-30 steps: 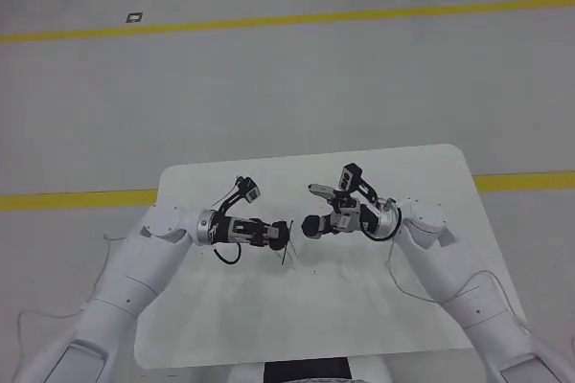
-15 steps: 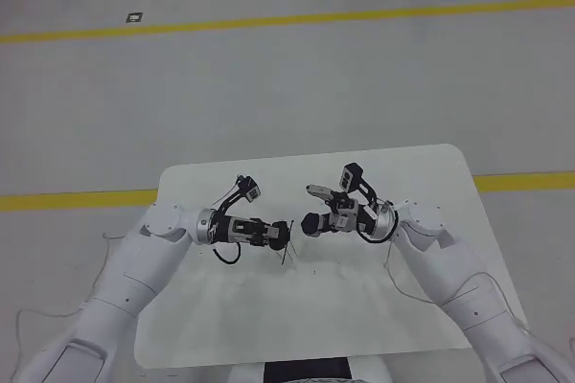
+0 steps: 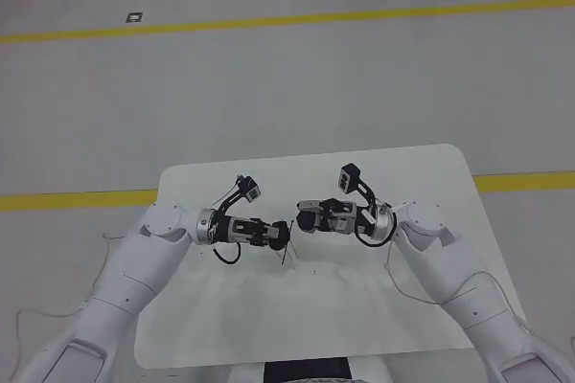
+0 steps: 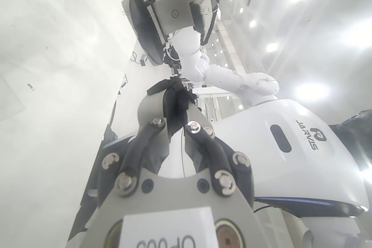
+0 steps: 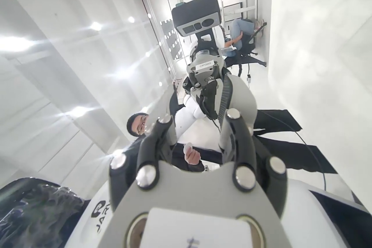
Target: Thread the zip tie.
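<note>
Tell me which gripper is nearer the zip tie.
Left. The left gripper is shut on the zip tie; the right gripper is open, facing it close by from the opposite side.

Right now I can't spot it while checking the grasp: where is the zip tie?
In the top view, the zip tie is held in the left gripper at mid-table, just short of the right gripper.

My left arm (image 3: 134,268) and right arm (image 3: 450,268) are glossy white shells with black wrist sections. A black cable (image 3: 226,257) loops at 6 o'clock of my left wrist. My left gripper (image 4: 174,92) and right gripper (image 5: 197,118) have grey plates, black linkage bars and silver screws.
</note>
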You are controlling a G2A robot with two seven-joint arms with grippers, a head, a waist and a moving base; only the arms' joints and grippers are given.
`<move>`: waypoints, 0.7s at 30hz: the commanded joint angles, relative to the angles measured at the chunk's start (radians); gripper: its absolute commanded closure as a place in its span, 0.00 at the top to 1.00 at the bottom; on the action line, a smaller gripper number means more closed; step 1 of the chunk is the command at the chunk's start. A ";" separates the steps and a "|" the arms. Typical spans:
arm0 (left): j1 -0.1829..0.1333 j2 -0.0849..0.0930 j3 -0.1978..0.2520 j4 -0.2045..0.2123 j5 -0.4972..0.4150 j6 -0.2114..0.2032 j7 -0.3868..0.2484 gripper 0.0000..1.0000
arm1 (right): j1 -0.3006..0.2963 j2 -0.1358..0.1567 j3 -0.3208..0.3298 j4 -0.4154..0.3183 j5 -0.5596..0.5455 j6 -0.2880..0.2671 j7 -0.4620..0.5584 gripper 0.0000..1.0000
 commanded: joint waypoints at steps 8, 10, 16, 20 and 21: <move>0.000 0.000 0.000 0.000 0.000 0.000 0.000 0.00 | -0.002 0.007 -0.007 -0.024 -0.047 0.020 0.017 0.22; 0.000 0.000 0.000 0.000 0.000 0.000 0.000 0.00 | -0.003 0.008 -0.011 -0.029 -0.056 0.022 0.016 0.21; 0.000 0.000 0.000 0.000 0.000 0.000 0.000 0.00 | -0.007 0.010 -0.020 -0.042 -0.065 0.021 0.014 0.18; 0.000 0.000 0.000 0.000 0.000 0.000 0.000 0.00 | -0.007 0.011 -0.022 -0.048 -0.068 0.018 0.012 0.14; 0.000 0.000 0.000 0.000 0.000 0.000 0.000 0.00 | -0.007 0.011 -0.022 -0.049 -0.068 0.018 0.011 0.15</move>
